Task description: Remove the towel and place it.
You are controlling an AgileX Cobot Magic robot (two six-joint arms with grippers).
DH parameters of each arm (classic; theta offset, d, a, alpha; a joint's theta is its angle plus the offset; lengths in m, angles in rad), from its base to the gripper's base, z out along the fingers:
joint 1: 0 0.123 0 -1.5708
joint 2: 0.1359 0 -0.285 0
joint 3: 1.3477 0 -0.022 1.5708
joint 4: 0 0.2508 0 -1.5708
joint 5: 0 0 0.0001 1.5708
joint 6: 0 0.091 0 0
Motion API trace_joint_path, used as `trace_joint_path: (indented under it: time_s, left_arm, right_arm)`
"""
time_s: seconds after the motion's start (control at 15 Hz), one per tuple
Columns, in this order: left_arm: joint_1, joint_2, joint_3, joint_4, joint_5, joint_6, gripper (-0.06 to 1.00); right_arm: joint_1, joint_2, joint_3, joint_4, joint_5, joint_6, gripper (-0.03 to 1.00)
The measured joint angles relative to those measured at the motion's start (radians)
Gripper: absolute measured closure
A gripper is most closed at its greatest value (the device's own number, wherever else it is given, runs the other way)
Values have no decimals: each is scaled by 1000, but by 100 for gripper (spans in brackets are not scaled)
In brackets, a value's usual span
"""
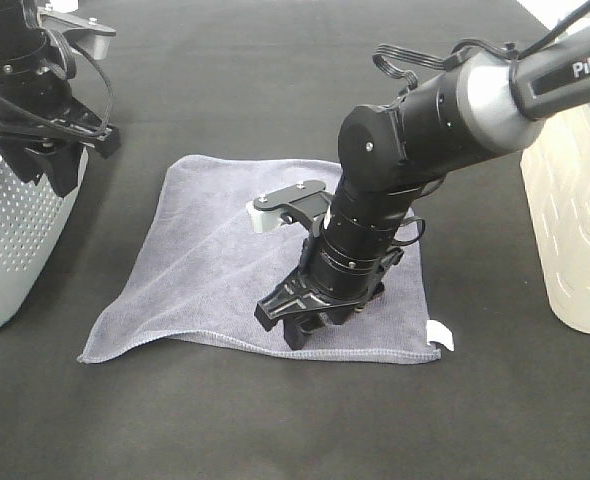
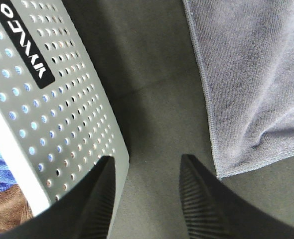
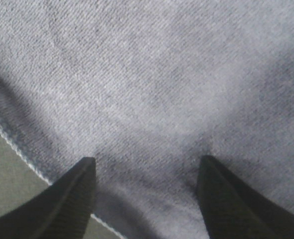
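The towel (image 1: 225, 270) lies spread flat on the black table (image 1: 275, 420). The right gripper (image 1: 310, 325) hovers over its near edge, jaws wide, gripping nothing. Far left, the left gripper (image 1: 45, 160) hangs parted and empty beside the perforated basket (image 1: 15, 240).

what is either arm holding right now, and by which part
Nothing is held. The right gripper stands open over the towel; the left gripper is open and empty.

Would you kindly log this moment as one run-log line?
towel: spread flat on black table | right gripper: open, over towel's near edge | left gripper: open, empty, beside perforated grey basket
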Motion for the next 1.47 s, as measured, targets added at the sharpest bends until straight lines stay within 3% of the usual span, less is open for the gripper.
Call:
trace_joint_path:
  time_s: [0.87, 1.2, 1.47]
  left_arm:
    - [0, 0, 0, 0, 0, 0, 55]
    - [0, 0, 0, -1, 0, 0, 55]
    - [0, 0, 0, -16, 0, 0, 55]
  right_arm:
    - [0, -75, 118, -13, 8, -1, 42]
    - [0, -235, 139, -26, 78, 2, 42]
    - [0, -366, 139, -50, 186, 21, 42]
